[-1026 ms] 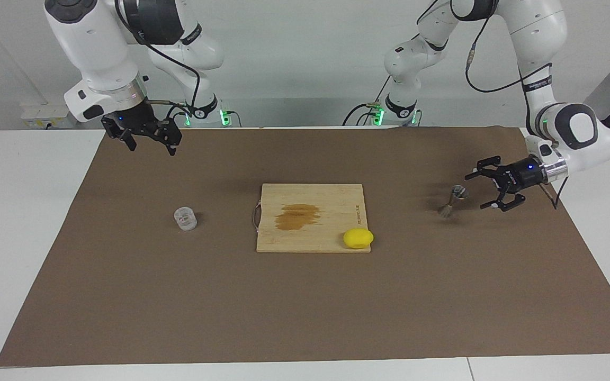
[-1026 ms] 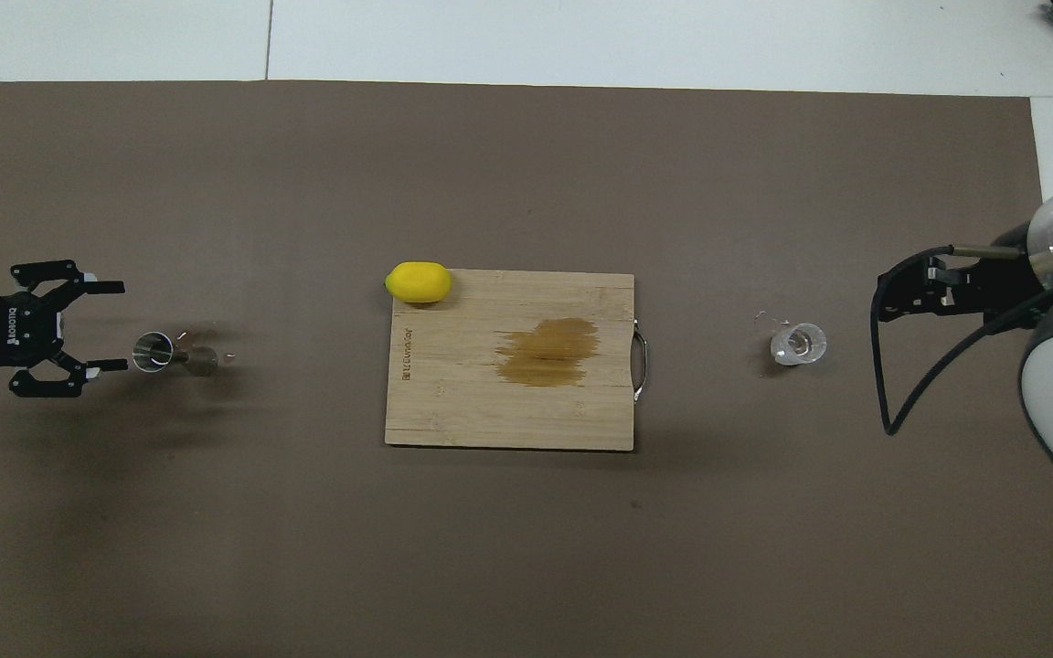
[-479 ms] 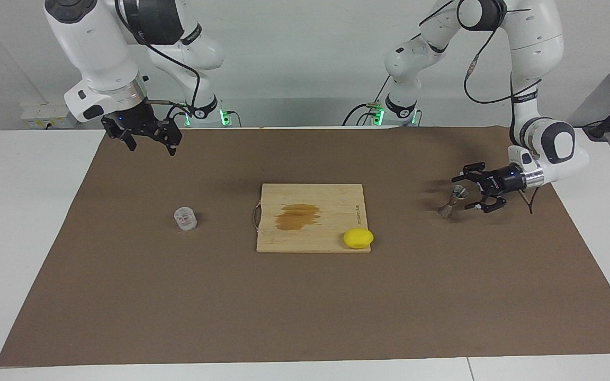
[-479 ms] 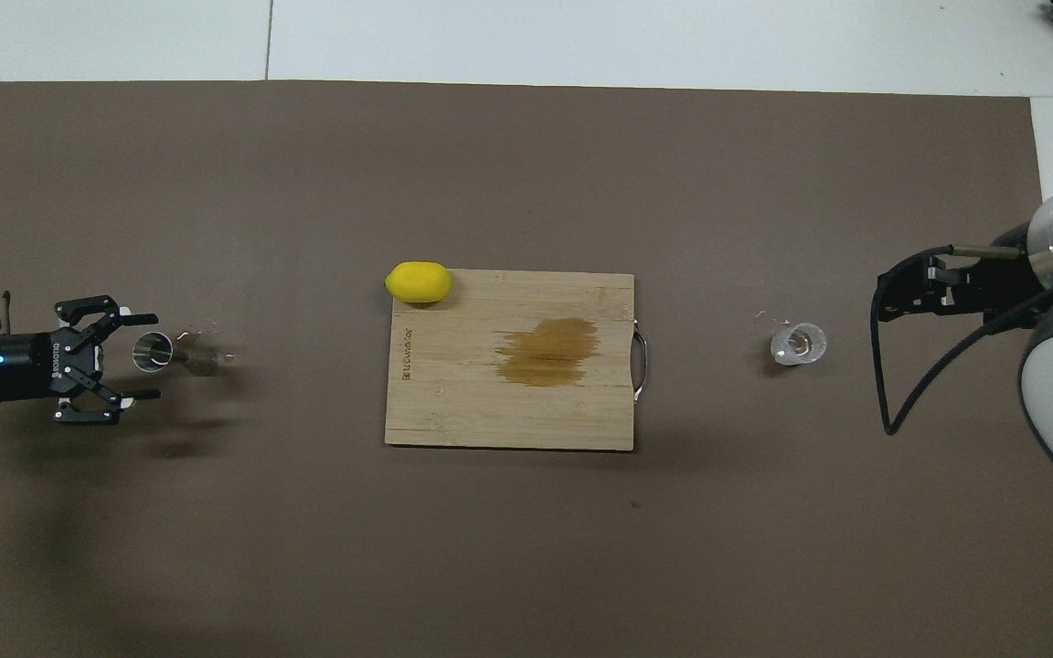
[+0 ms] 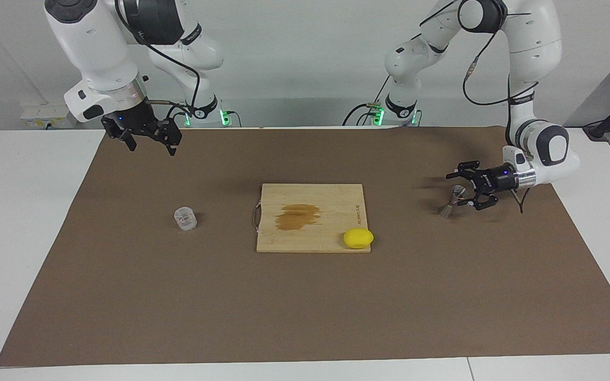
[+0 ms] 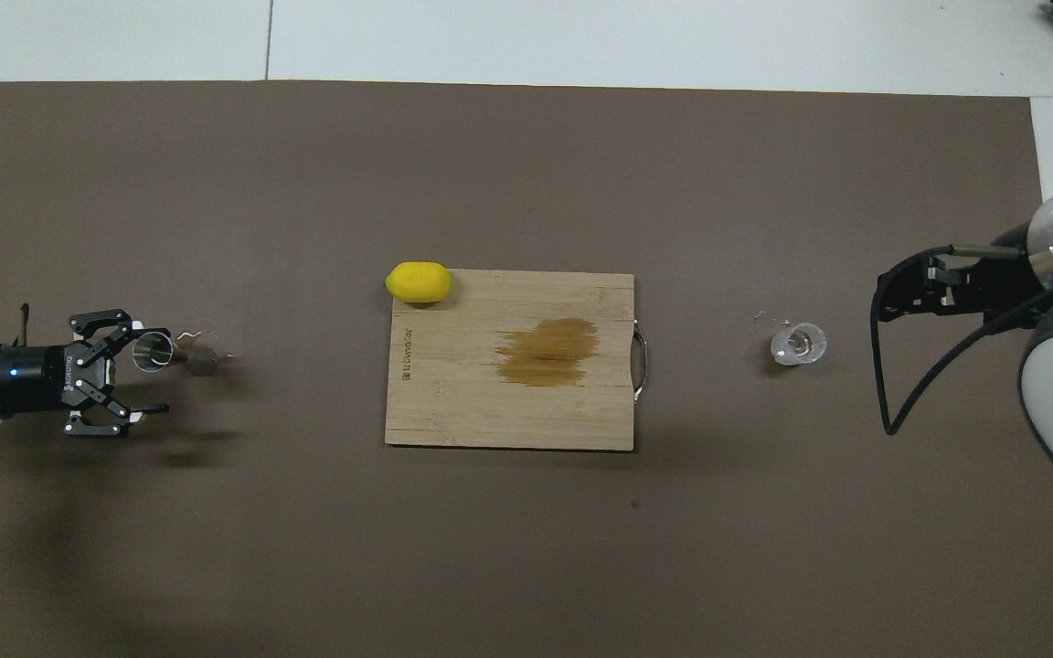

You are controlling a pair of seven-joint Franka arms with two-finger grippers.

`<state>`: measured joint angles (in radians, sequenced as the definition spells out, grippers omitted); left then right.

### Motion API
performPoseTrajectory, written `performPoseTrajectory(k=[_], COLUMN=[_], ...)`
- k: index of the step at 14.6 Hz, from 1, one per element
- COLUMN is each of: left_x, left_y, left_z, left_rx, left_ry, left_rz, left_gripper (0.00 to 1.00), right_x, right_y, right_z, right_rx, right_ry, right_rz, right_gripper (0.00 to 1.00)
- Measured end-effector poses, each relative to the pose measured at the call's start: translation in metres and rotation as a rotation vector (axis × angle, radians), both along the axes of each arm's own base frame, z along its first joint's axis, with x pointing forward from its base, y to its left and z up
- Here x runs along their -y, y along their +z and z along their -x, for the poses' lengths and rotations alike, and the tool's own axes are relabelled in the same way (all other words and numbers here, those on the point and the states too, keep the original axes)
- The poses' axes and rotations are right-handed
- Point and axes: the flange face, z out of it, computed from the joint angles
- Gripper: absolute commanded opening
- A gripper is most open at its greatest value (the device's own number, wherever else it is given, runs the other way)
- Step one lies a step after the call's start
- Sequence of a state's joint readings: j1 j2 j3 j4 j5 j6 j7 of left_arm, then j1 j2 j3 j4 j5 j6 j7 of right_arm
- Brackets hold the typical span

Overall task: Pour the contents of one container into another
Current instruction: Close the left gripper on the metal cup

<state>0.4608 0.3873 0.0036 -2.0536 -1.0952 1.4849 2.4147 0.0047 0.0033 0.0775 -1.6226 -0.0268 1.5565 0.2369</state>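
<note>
The small silvery jigger [image 5: 451, 202] [image 6: 170, 355] stands upright on the brown mat toward the left arm's end of the table. My left gripper [image 5: 462, 189] [image 6: 159, 370] lies level with it, open, with the jigger's upper cone between its spread fingertips. I cannot tell whether a finger touches it. The clear squat cup [image 5: 185, 218] [image 6: 798, 344] stands alone on the mat toward the right arm's end. My right gripper [image 5: 150, 144] [image 6: 892, 294] waits open and empty, raised over the mat at that end.
A wooden cutting board [image 5: 337, 209] [image 6: 472, 402] with a brown stain lies mid-table, its metal handle toward the cup. A yellow lemon [image 5: 358, 238] [image 6: 418, 281] rests on the board's corner farthest from the robots, toward the jigger. The brown mat [image 5: 305, 307] covers most of the table.
My left gripper has moved in toward the jigger and come lower, so its open fingers now stand around the jigger's top. The right arm, cup, board and lemon have not moved.
</note>
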Motion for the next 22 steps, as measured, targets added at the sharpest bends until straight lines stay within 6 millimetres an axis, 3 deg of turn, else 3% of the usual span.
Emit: performPoseTrajectory(k=[4,7,12,22], left_x=[-0.004,-0.01,-0.004,0.005], left_y=[-0.004,-0.017,-0.043,-0.031], left_z=[0.003,0.007,0.009,0.003], left_rx=[-0.007,-0.027,-0.059,-0.024], left_ry=[0.028,0.065,0.092,0.073], left_rz=[0.042,0.105,0.19,0.265], left_gripper=[1.0,1.0,1.0,1.0], right_x=[0.0,0.0,0.0,0.0], right_y=[0.0,0.0,0.0,0.0], right_z=[0.0,0.0,0.0,0.0], right_rx=[0.0,0.0,0.0,0.0], right_ry=[0.0,0.0,0.0,0.0], right_rz=[0.0,0.0,0.0,0.0], right_gripper=[1.0,1.0,1.0,1.0])
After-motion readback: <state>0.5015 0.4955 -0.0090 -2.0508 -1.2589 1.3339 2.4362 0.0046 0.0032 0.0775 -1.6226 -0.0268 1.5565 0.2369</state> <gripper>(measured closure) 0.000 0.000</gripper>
